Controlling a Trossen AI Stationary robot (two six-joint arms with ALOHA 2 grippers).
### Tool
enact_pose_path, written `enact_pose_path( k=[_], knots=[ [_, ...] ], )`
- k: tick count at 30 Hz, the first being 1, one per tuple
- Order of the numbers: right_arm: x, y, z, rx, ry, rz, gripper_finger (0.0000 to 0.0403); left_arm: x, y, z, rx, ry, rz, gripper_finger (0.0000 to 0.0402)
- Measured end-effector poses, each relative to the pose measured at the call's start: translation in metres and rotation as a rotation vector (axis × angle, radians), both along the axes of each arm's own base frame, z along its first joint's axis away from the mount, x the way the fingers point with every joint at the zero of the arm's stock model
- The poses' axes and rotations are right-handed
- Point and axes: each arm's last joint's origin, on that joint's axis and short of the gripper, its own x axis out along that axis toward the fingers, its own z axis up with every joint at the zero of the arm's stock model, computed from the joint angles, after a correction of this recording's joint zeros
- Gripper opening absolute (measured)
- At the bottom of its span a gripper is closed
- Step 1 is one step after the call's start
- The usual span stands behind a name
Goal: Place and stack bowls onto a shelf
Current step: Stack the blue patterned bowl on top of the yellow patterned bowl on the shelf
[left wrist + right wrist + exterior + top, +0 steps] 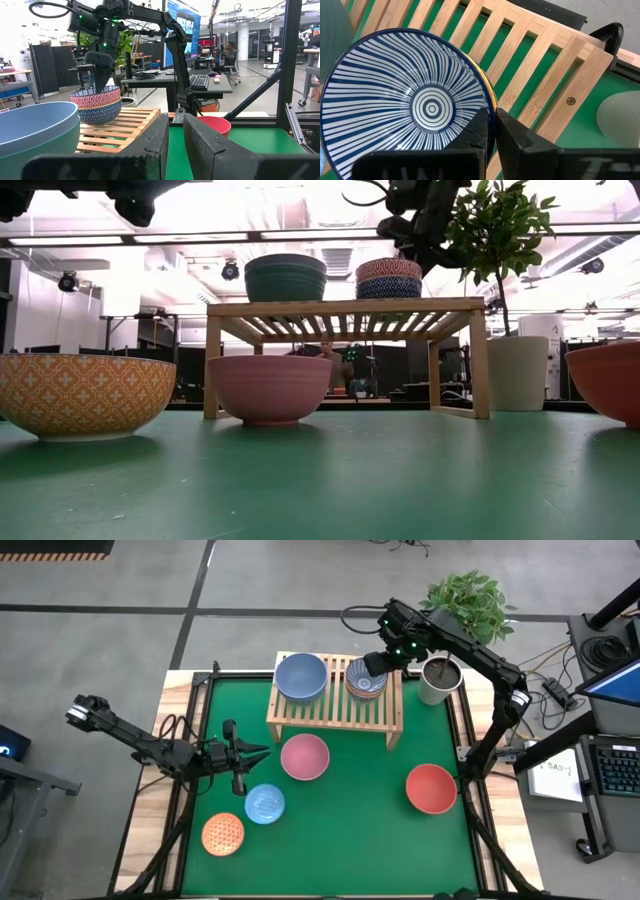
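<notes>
Bowls lie on the mat: an orange patterned bowl (223, 835) at the near left corner, a light blue bowl (265, 804) just behind it, a red bowl (431, 788) toward the right edge. The left gripper (262, 751) hovers high over the left edge, its fingers nearly together on nothing. A pink bowl (305, 757) sits mid-mat, just before the shelf (333, 712). On the shelf stand a slate-blue bowl (301, 677) nested in a green one, and a stack topped by a blue-striped bowl (410, 105). The right gripper (492, 132), reaching down from the far right corner, pinches the striped bowl's rim. A plant pot (438, 680) stands just beside the shelf.
</notes>
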Motion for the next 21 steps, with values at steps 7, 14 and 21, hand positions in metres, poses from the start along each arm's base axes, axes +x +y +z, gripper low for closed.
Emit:
enact_pose_path(
  k=[7,14,21],
  knots=[
    [-0.001,0.0008,-0.0003,0.008,0.01,0.0,0.0013,0.0,0.0,0.0,-0.001,0.0,0.0,0.004],
    [-0.0012,0.0003,-0.0002,-0.011,0.022,-0.004,0.0013,0.0,0.0,0.0,0.0,0.0,0.0,0.004],
    [-0.0015,0.0005,0.0002,-0.017,0.024,0.005,0.0015,0.0,0.0,0.0,0.0,0.0,0.0,0.004]
  ],
)
